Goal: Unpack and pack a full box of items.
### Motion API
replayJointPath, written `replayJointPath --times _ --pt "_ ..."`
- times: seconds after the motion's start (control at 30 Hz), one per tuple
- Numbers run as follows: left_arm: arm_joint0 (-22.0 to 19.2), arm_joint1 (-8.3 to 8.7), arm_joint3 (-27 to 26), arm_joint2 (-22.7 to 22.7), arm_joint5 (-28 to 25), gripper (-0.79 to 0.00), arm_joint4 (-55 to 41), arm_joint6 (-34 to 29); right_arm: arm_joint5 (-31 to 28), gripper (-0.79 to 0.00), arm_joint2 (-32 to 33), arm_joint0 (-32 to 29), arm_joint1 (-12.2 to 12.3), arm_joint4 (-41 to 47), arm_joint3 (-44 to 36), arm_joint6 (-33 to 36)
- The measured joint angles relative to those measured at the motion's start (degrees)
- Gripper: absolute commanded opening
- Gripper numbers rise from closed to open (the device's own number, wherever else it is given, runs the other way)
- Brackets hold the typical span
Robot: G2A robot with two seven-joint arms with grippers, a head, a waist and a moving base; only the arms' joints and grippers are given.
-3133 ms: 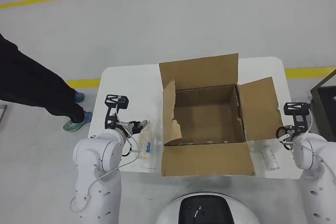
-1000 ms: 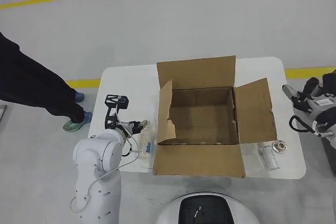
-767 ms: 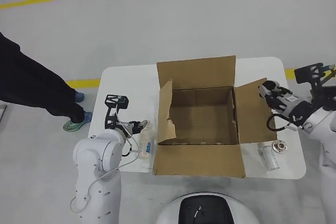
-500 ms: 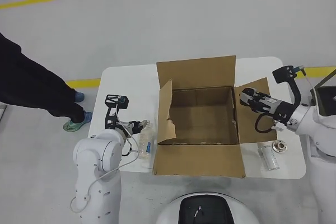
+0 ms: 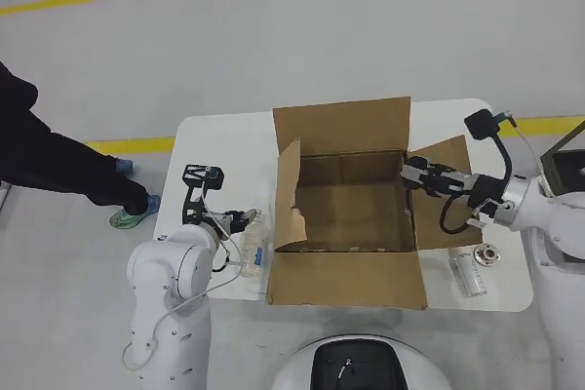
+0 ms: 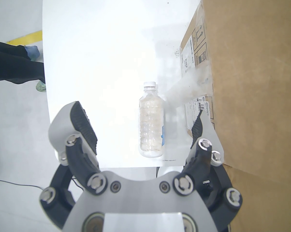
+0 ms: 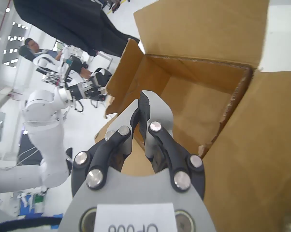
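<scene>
An open cardboard box [image 5: 356, 255] stands mid-table with its flaps spread; its inside [image 7: 196, 102] looks bare. My right gripper [image 5: 409, 175] [image 7: 141, 105] hangs shut with nothing in it, over the box's right rim by the right flap [image 5: 447, 200]. A clear plastic bottle [image 5: 252, 249] [image 6: 151, 121] lies on the table left of the box. My left gripper [image 5: 236, 222] [image 6: 138, 114] is open just above and behind it, not touching. A second clear bottle [image 5: 468, 275] lies right of the box beside a small round metal piece [image 5: 486, 255].
The white table [image 5: 224, 146] has free room at its far left, behind the left bottle. The box's left flap [image 5: 291, 200] stands upright close to that bottle. A dark frame [image 5: 577, 166] stands off the table's right edge.
My right arm swung in from the table's right edge to the box's right rim. The box slid slightly left and the round piece appeared by the right bottle. The left arm kept still.
</scene>
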Motion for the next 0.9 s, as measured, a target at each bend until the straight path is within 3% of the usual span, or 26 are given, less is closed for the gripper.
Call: replayJointPath --times 0.03,0.23,0.43,0.7,0.8,0.9 --pt "0.00 0.00 0.00 0.00 0.00 0.000 0.00 0.00 1.77 0.000 0.71 0.70 0.18 2.07 0.79 1.25" --pt "0.00 0.00 0.00 0.00 0.00 0.000 0.00 0.00 8.72 0.000 6.52 5.35 1.99 10.08 5.39 9.31" --pt "0.00 0.00 0.00 0.00 0.00 0.000 0.00 0.00 8.71 0.000 13.86 6.55 4.32 9.05 7.28 11.57" --pt "0.00 0.00 0.00 0.00 0.00 0.000 0.00 0.00 7.02 0.000 20.77 3.55 7.15 3.79 12.18 11.46" --pt "0.00 0.00 0.00 0.00 0.00 0.000 0.00 0.00 6.91 -0.055 19.30 1.92 7.54 4.25 15.15 11.48" --pt "0.00 0.00 0.00 0.00 0.00 0.000 0.00 0.00 6.05 -0.237 15.73 0.54 7.60 4.96 18.38 10.88"
